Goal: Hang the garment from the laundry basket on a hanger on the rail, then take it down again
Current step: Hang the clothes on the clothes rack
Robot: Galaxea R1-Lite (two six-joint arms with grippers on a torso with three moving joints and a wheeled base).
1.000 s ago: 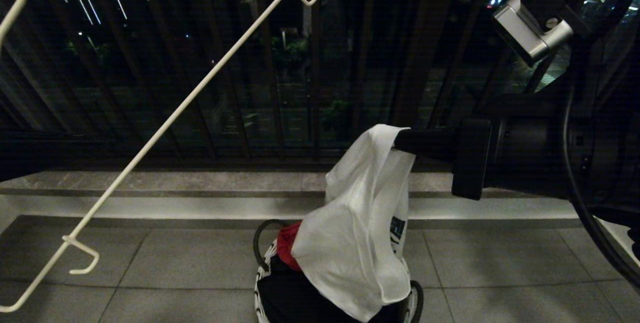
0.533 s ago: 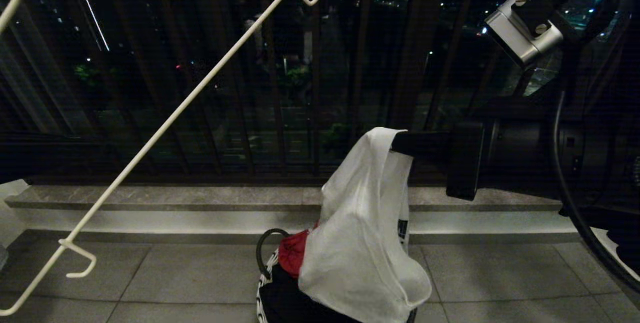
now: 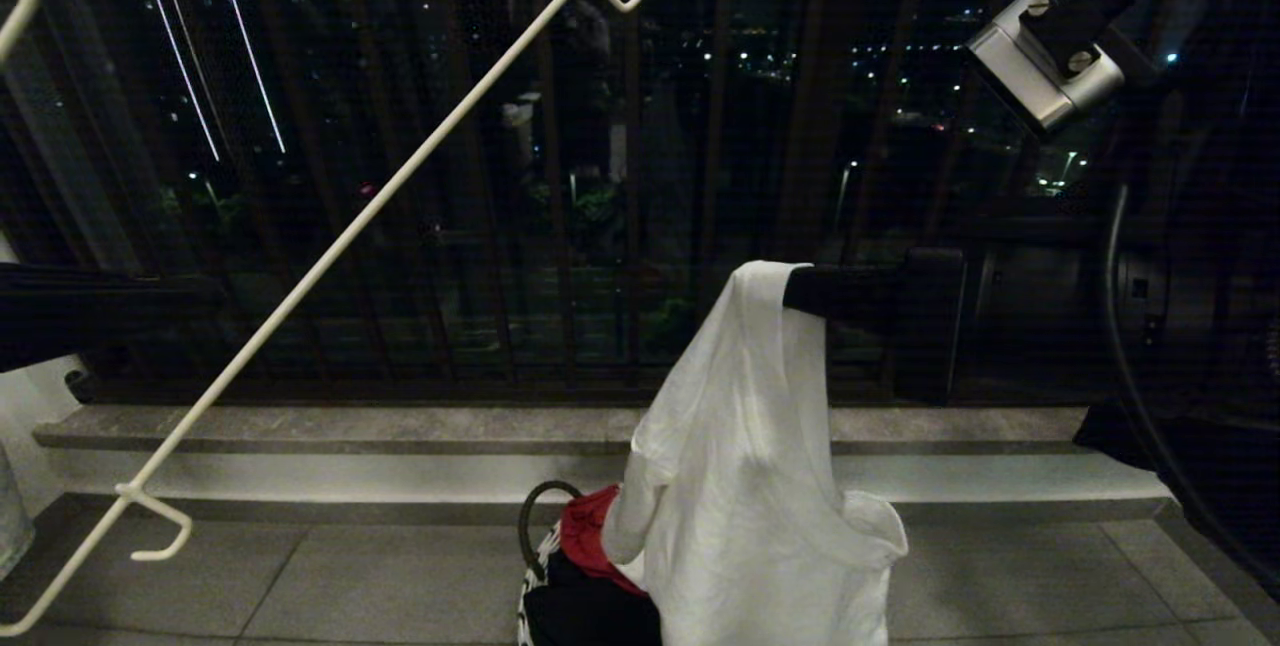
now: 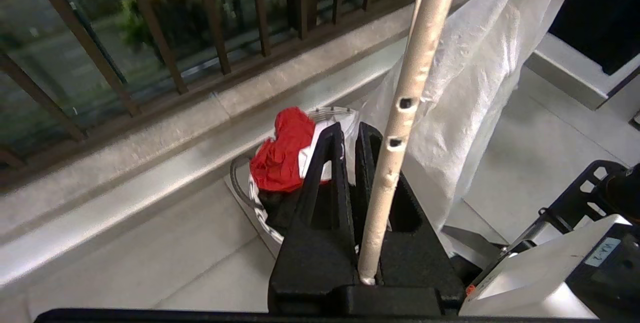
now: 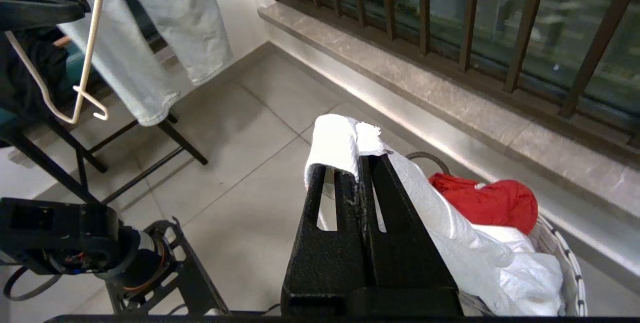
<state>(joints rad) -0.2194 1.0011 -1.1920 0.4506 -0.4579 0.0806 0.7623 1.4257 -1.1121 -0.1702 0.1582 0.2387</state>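
— Where is the T-shirt right now?

— My right gripper is clamped shut on a bunched fold of the white T-shirt. In the head view it hangs from my fingertips at centre right of the frame, draping down to the bottom edge in front of the laundry basket. Whether its hem clears the basket I cannot tell.

— What's in the basket?

— A red cloth sits at the rim and a black garment lies below it, at bottom centre of the frame. One dark loop handle curves up beside the red cloth.

— And your left side?

— My left gripper is closed on the white wire hanger, its wire pinched at the base of the jaws. In the head view the hanger runs diagonally from lower left to top centre, with a small notch hook near each end.

— Behind all that?

— The dark balcony railing fills the upper frame, above a stone ledge
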